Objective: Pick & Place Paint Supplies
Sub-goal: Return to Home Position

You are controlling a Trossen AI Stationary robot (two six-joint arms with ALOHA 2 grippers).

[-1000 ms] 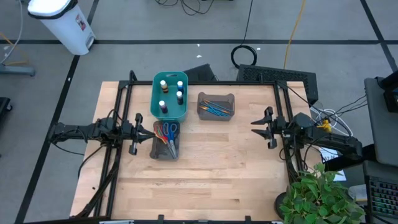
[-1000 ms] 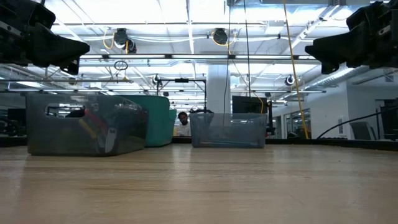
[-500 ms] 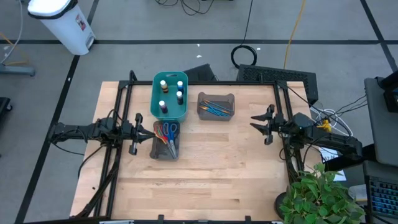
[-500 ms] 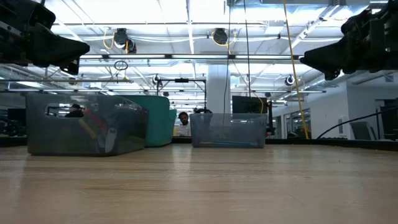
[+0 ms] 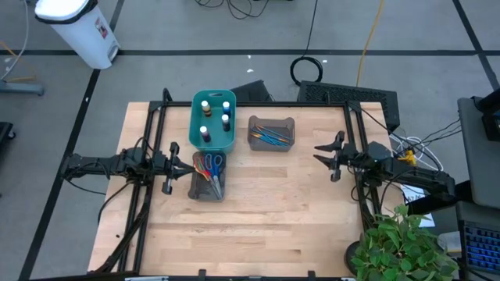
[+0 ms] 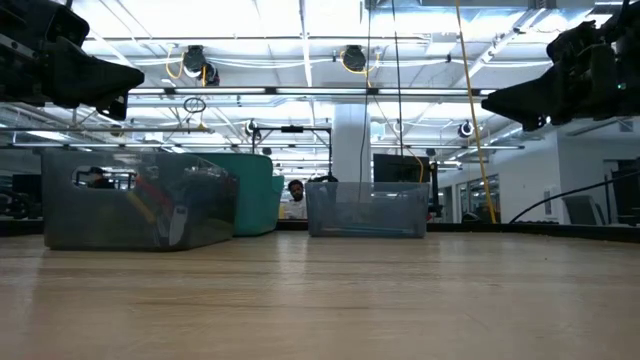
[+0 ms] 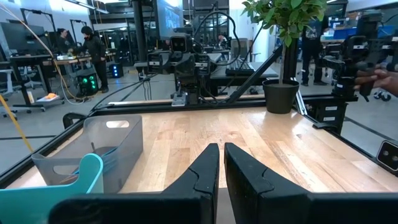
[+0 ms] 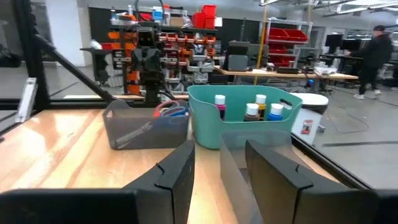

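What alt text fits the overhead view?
Seen from above, a wooden table holds three bins: a teal bin of paint bottles, a grey bin of brushes, a second grey bin of scissors. The left gripper and right gripper wait at opposite edges, empty.

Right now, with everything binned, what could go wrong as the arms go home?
The left gripper sits close beside the grey scissors bin; a sideways swing might knock it. The right gripper is open and faces the grey brush bin, so drifting forward could push it.
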